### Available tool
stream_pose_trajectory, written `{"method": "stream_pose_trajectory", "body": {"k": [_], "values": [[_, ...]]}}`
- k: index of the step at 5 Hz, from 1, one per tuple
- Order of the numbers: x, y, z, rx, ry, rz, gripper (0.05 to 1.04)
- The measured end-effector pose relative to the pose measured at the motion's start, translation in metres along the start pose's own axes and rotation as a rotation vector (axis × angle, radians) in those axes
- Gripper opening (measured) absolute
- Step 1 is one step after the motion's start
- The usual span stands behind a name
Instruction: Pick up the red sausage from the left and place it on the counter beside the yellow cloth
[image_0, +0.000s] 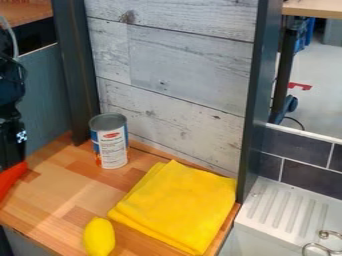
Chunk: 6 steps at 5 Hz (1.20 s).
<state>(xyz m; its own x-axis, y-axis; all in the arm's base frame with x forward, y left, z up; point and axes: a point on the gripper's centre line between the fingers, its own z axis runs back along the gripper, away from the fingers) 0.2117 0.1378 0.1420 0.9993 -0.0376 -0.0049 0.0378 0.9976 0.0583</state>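
Just below your claw (12, 159) lies a red thing (11, 179); you can't tell whether it's gripped. You seem at the grasping step, so the next move likely calls for checking the hold.

Yellow cloth (177, 206), yellow lemon (99, 237), whitish-grey wood-grain panel (184, 65).

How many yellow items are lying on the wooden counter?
2: a folded cloth toward the right end, and a lemon at the front edge, left of the cloth. Anything under the cloth would be hidden.
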Motion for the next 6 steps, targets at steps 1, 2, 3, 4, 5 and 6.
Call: {"method": "stream_pose_trajectory", "body": {"k": [1, 2, 3, 4, 5, 6], "values": [[0.000, -0.001, -0.005, -0.012, 0.016, -0.001, 1.001], [0.008, 0.011, -0.021, -0.056, 0.029, 0.087, 1.001], [0.017, 0.031, -0.029, -0.008, 0.013, 0.168, 1.001], [0.022, 0.050, -0.046, 0.081, 0.030, 0.243, 1.001], [0.026, 0.068, -0.062, 0.119, 0.017, 0.338, 1.001], [0.031, 0.088, -0.072, 0.129, 0.006, 0.418, 1.001]]}}
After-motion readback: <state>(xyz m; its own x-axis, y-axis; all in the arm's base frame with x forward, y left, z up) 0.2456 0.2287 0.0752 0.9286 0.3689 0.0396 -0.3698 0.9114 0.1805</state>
